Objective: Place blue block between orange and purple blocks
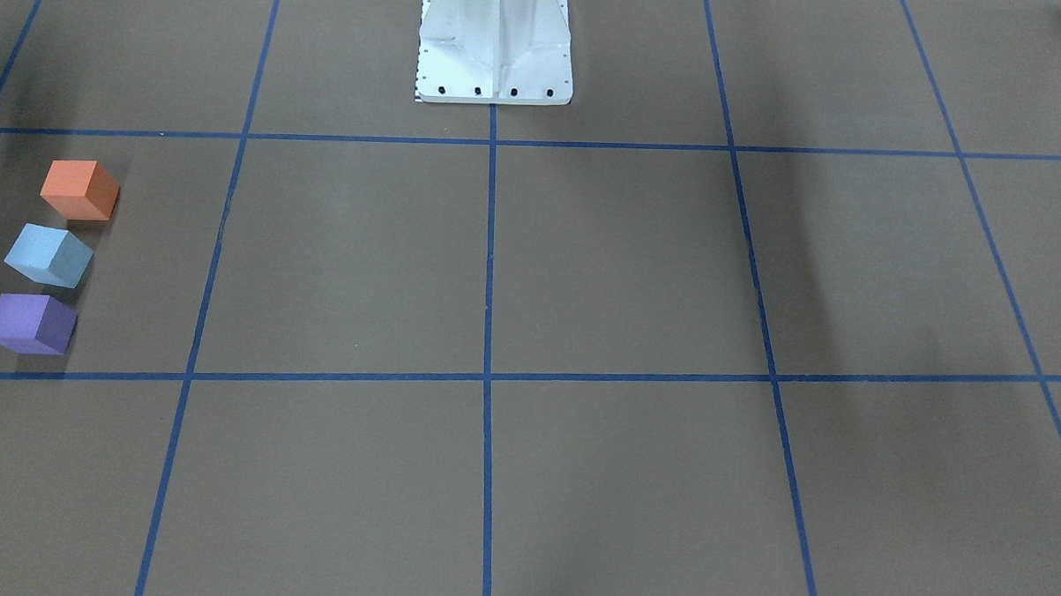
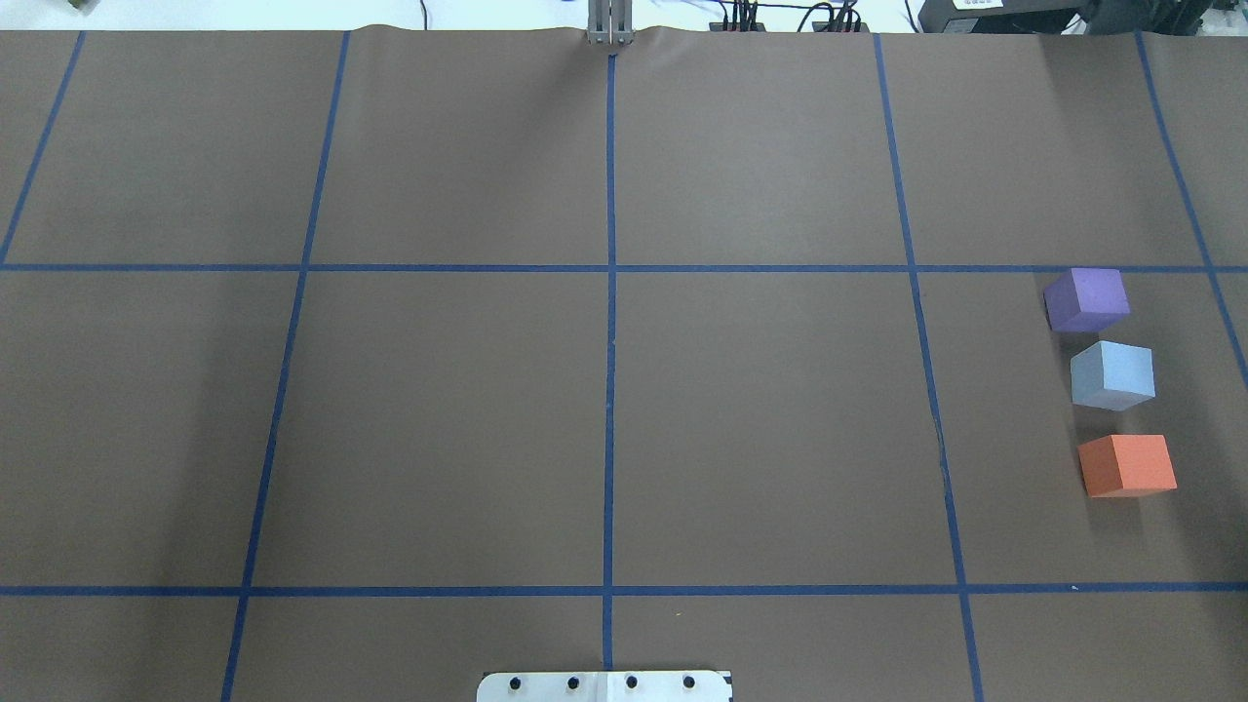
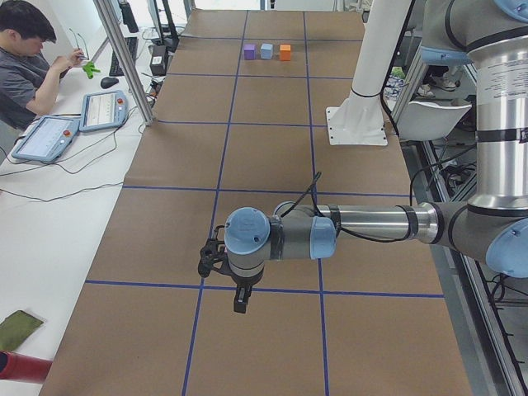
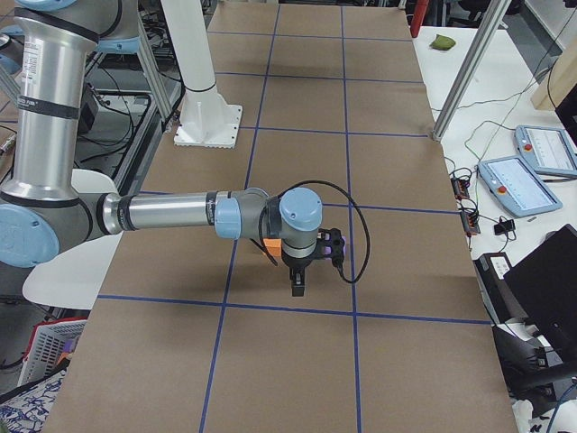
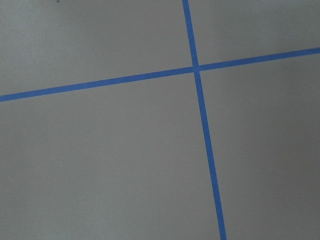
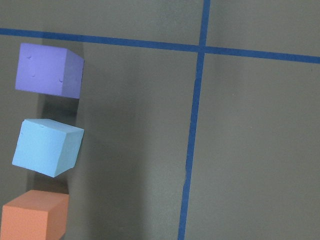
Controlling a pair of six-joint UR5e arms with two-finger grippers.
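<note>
The light blue block (image 2: 1112, 374) sits on the table between the purple block (image 2: 1087, 298) and the orange block (image 2: 1127, 465), in a line at the right side of the overhead view, with small gaps between them. The right wrist view shows the same row: purple (image 6: 48, 70), blue (image 6: 47, 147), orange (image 6: 35, 215). My right gripper (image 4: 297, 287) hangs above the blocks and shows only in the exterior right view; I cannot tell its state. My left gripper (image 3: 235, 301) hangs over bare table far from the blocks, and I cannot tell its state either.
The table is covered in brown paper with a blue tape grid (image 2: 610, 292). The white robot base (image 1: 495, 45) stands at the middle of the robot's edge. A person (image 3: 29, 58) sits at a side table with tablets (image 3: 103, 109).
</note>
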